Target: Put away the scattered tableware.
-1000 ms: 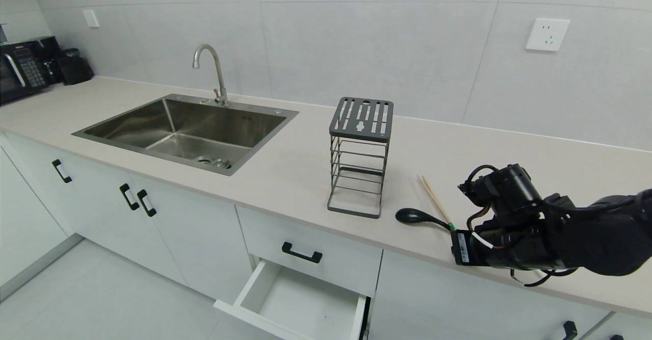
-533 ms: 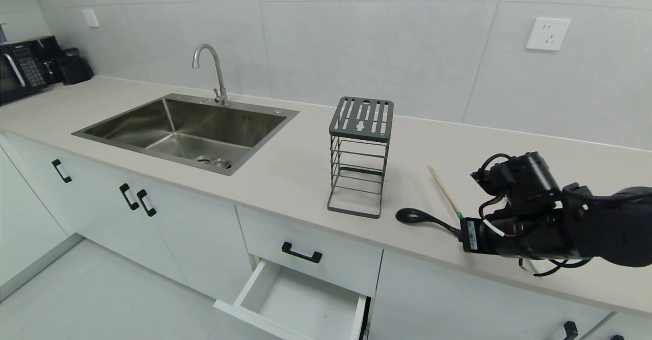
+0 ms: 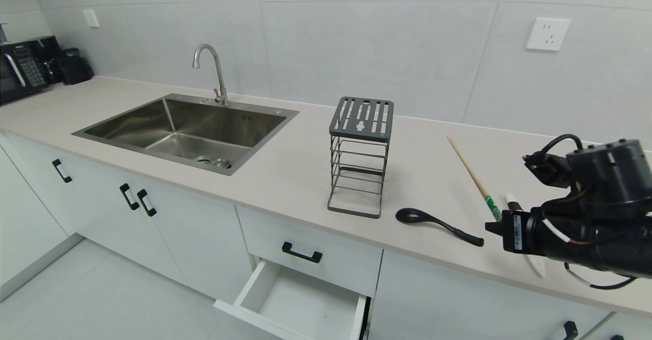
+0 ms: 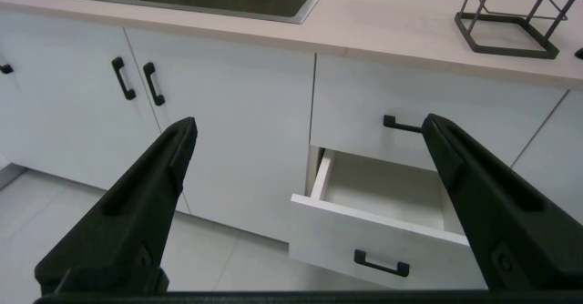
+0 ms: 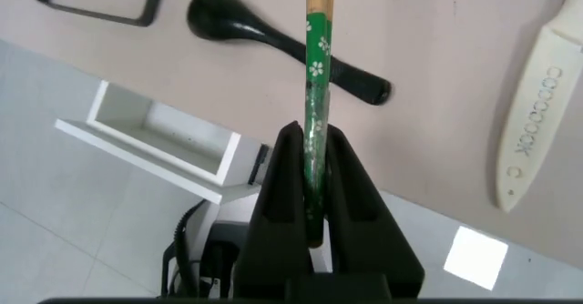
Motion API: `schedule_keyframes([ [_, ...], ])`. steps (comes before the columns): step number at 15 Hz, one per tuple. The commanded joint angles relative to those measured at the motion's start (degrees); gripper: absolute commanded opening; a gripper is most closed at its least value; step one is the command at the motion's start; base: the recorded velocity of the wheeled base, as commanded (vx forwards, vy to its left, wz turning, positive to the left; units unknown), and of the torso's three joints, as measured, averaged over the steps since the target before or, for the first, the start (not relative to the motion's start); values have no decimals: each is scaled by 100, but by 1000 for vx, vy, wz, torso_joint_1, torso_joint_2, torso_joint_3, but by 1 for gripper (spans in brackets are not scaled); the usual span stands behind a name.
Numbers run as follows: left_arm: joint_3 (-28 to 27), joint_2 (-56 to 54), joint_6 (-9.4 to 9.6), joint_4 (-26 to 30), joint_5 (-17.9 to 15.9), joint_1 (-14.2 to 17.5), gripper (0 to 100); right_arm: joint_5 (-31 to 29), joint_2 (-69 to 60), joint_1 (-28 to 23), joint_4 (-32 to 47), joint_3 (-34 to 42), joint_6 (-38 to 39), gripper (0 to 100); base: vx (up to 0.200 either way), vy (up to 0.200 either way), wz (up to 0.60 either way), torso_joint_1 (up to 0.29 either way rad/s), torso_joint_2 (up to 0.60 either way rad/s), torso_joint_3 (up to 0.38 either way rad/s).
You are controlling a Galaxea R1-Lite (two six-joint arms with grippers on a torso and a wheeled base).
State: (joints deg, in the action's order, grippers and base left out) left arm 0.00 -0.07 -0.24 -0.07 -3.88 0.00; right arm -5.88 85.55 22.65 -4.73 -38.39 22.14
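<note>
Right arm shift: over the last second the right gripper (image 3: 496, 227) has swung out to the robot's right and risen. It has carried the wooden chopsticks with a green flowered end (image 3: 471, 172) off the counter and uncovered the handle of the glossy black spoon (image 3: 433, 221).
Pale stone countertop (image 3: 285, 177): carries the rack and the loose tableware; I judge the job barely begun.
White pull-out drawer (image 3: 300, 304): stands open below the counter, left of the spoon, presumably ready as storage.
Dark grey wire rack with slotted top plate (image 3: 361, 121): upright, left of the spoon. The slots look meant for upright utensils, so I take it as the likely target.
Left gripper (image 4: 310, 131): fingers spread wide, nothing in them, low before the cabinet fronts, facing the drawer.
Right gripper: clamped on the green end, which leaves the long bare length free for threading into a slot.
Flat white knife-shaped utensil (image 5: 537, 95): lies on the counter beside the right arm.
Spoon: flat near the front edge, between rack and right gripper, not held.
Chopsticks: held clear of the counter, tips angled toward the back wall.
</note>
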Motion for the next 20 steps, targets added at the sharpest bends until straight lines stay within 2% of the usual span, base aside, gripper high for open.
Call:
schedule_keyframes([
  [1, 0, 7, -2, -1, 1, 0, 100, 16, -628, 29, -98, 60, -34, 0, 0, 0, 0, 0, 0, 0],
  [5, 0, 7, -2, -1, 1, 9, 100, 781, -1243, 29, -889, 473, -693, 0, 0, 0, 0, 0, 0, 0],
  [7, 0, 7, -2, -1, 1, 0, 100, 939, -1322, 29, -995, 552, -860, 0, 0, 0, 0, 0, 0, 0],
  [9, 0, 7, -2, -1, 1, 0, 100, 1519, -1454, 170, -1012, 552, -1361, 0, 0, 0, 0, 0, 0, 0],
  [10, 0, 7, -2, -1, 1, 0, 100, 1607, -1471, 266, -1012, 552, -1458, 0, 0, 0, 0, 0, 0, 0],
  [13, 0, 7, -2, -1, 1, 0, 100, 1677, -1489, 1497, -986, 622, -1528, 0, 0, 0, 0, 0, 0, 0],
  [16, 0, 7, -2, -1, 1, 0, 100, 1669, -1480, 1963, -986, 543, -1555, 0, 0, 0, 0, 0, 0, 0],
  [18, 0, 7, -2, -1, 1, 0, 100, 1669, -1480, 2059, -977, 613, -1555, 0, 0, 0, 0, 0, 0, 0],
  [20, 0, 7, -2, -1, 1, 0, 100, 1669, -1427, 2481, -977, 789, -1607, 0, 0, 0, 0, 0, 0, 0],
])
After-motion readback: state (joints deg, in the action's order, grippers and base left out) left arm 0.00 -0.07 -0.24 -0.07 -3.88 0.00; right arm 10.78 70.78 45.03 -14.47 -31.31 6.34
